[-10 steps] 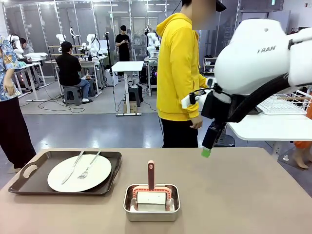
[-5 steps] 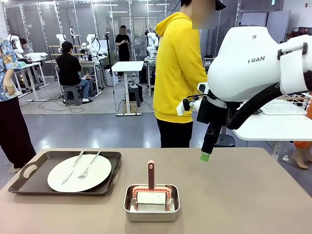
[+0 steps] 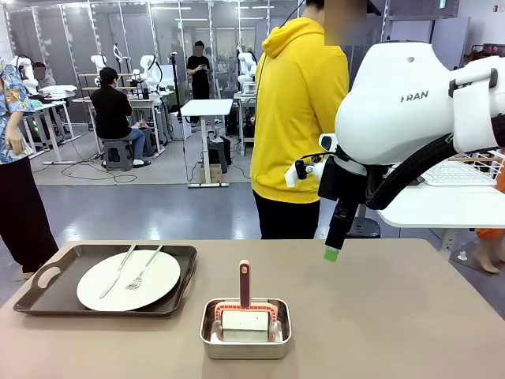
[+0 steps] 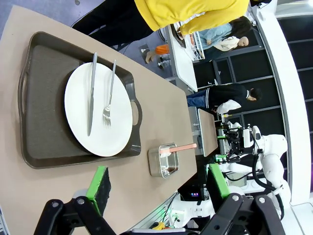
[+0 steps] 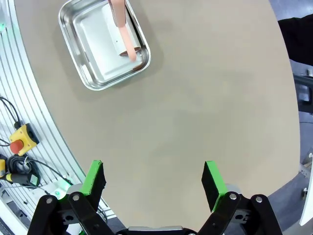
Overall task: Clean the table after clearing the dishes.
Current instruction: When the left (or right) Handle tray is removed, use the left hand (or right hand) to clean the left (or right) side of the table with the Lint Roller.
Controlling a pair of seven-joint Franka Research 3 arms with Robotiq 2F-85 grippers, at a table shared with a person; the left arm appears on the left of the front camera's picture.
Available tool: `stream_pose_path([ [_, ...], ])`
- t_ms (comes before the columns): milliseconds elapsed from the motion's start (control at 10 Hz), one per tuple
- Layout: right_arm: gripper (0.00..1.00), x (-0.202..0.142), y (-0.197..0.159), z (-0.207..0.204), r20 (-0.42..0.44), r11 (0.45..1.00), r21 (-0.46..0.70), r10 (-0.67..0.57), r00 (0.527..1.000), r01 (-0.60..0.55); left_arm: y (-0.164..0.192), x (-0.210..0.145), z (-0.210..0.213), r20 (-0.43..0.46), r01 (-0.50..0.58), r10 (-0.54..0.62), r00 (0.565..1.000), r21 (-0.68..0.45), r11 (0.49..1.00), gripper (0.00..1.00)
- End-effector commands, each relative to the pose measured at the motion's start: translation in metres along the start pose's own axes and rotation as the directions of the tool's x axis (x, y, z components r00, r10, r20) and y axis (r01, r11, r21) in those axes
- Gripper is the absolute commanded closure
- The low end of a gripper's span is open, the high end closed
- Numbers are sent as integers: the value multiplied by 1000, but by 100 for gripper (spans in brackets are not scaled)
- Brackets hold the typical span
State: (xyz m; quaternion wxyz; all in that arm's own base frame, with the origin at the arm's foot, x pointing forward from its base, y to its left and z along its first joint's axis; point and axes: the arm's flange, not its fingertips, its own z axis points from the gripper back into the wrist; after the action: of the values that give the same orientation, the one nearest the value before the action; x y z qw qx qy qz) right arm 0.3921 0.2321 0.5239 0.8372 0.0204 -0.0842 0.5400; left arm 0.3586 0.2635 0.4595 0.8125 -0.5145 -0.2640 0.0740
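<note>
Round white plate (image 3: pixel 128 279), dark rectangular tray (image 3: pixel 47 294)

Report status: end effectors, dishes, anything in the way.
Left end effector and right end effector open, empty. Plate with fork and knife on tray, not cleared. Steel pan holding brush beside tray.

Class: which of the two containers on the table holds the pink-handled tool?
The small steel pan; the dark brown tray holds a white plate with cutlery instead.
</note>
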Motion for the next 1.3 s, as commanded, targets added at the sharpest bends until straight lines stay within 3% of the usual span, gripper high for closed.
stream_pose_path([
  [0,0,22,5,-1,15,996,-20,84,996,-84,-1,0,3,0,15,-15,1000,-18,1000,0],
  [300,0,73,21,-10,-11,964,19,266,964,-266,-1,0,3,0,15,-15,1000,-18,1000,0],
  [600,0,121,30,-18,-123,920,-22,386,914,-392,-1,0,3,0,15,-15,1000,-18,1000,0],
  [1200,0,166,52,-59,-194,906,20,419,887,-423,-1,0,3,0,15,-15,1000,-18,1000,0],
])
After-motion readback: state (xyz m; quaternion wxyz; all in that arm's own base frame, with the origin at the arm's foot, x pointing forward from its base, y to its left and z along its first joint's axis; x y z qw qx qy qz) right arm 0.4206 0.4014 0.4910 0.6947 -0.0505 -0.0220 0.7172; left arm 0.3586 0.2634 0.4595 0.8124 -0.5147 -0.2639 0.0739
